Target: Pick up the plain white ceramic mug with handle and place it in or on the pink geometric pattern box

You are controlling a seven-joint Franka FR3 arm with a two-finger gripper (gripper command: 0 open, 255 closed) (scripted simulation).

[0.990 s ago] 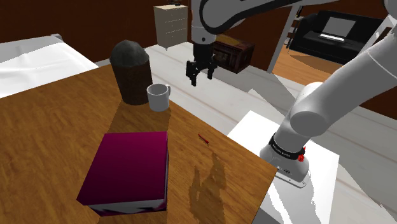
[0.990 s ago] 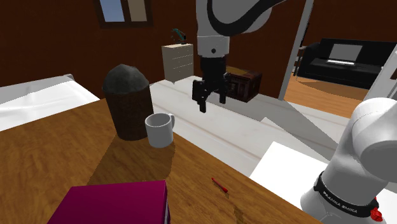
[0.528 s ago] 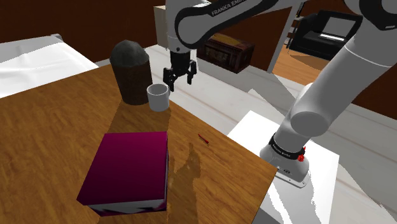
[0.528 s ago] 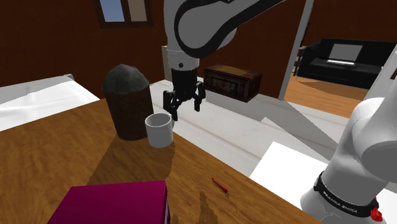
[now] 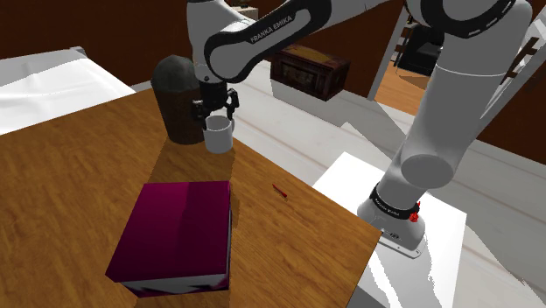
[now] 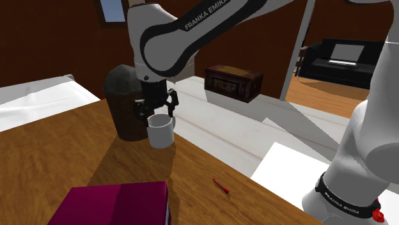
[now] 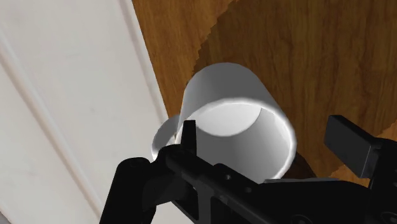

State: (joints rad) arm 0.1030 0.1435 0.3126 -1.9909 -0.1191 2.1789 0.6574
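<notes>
A white mug [image 5: 219, 136] [image 6: 161, 131] with a handle stands upright on the wooden table [image 5: 79, 175], close to its edge. My gripper [image 5: 215, 110] [image 6: 155, 110] hangs just above the mug's rim, open. In the wrist view the mug [image 7: 232, 108] lies between the spread fingers [image 7: 347, 144], seen from above, with its handle beside one fingertip; the gripper [image 7: 267, 141] holds nothing. The box [image 5: 179, 229] [image 6: 115, 203] is magenta with a patterned side and lies flat on the table, nearer the camera than the mug.
A dark round-topped canister [image 5: 179, 96] [image 6: 126, 102] stands right behind the mug, almost touching it. A small red pen [image 5: 280, 191] [image 6: 220, 186] lies near the table edge. A wooden chest [image 5: 311, 70] sits on the floor beyond. The arm's stand [image 5: 398, 223] is at the lower right.
The gripper swung from over the floor towards the shoulder view's left and came down to just above the mug. It stayed open. The mug and box have not moved.
</notes>
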